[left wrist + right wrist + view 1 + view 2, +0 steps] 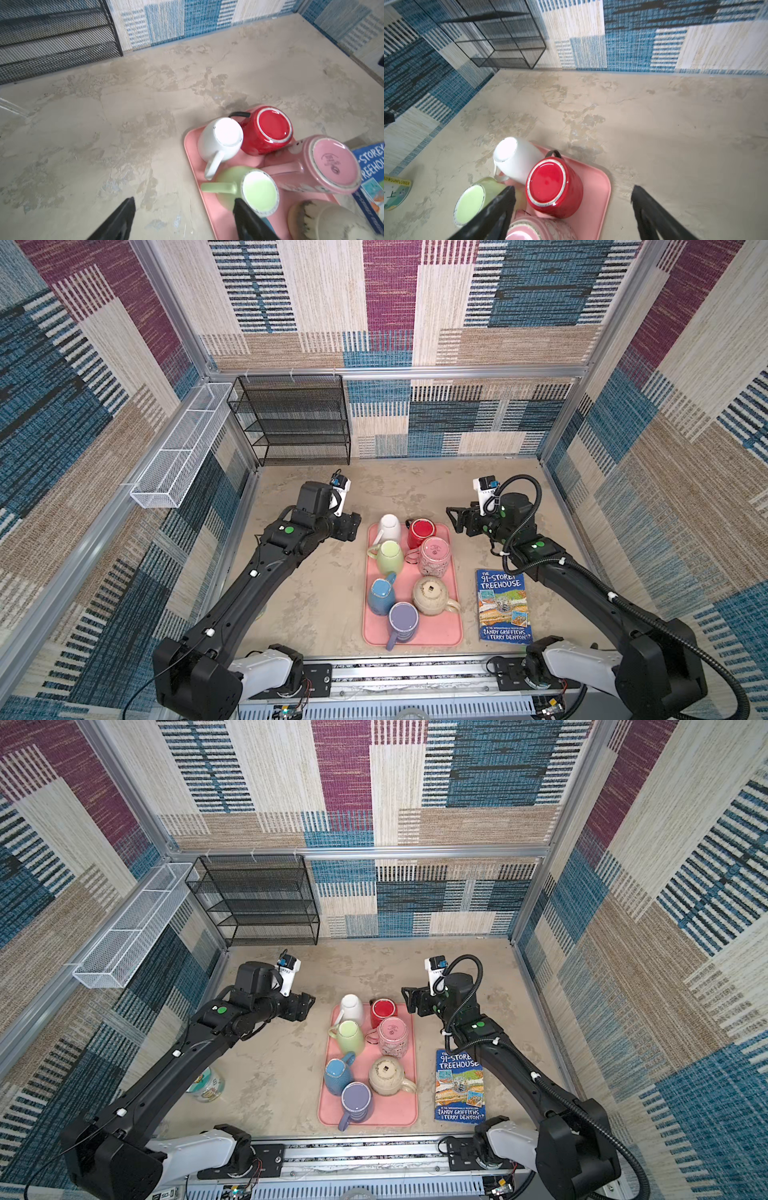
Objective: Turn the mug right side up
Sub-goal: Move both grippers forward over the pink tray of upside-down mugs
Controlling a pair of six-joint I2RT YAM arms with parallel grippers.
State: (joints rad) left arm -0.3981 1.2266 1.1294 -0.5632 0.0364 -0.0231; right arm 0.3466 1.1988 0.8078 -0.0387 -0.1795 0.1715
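Walls (316, 302): woven patchwork panels on three sides, blue, magenta and beige blocks, some striped. Aluminium frame (415, 372) at corners and along back. Tabletop (324, 593): mottled beige, stone-like. Black mesh rack (291, 418), tiered, back left against wall. White wire basket (183, 443) hung on left rail. Light even, bright

Several mugs (421, 531) stand upside down together on a pink tray (440, 630).
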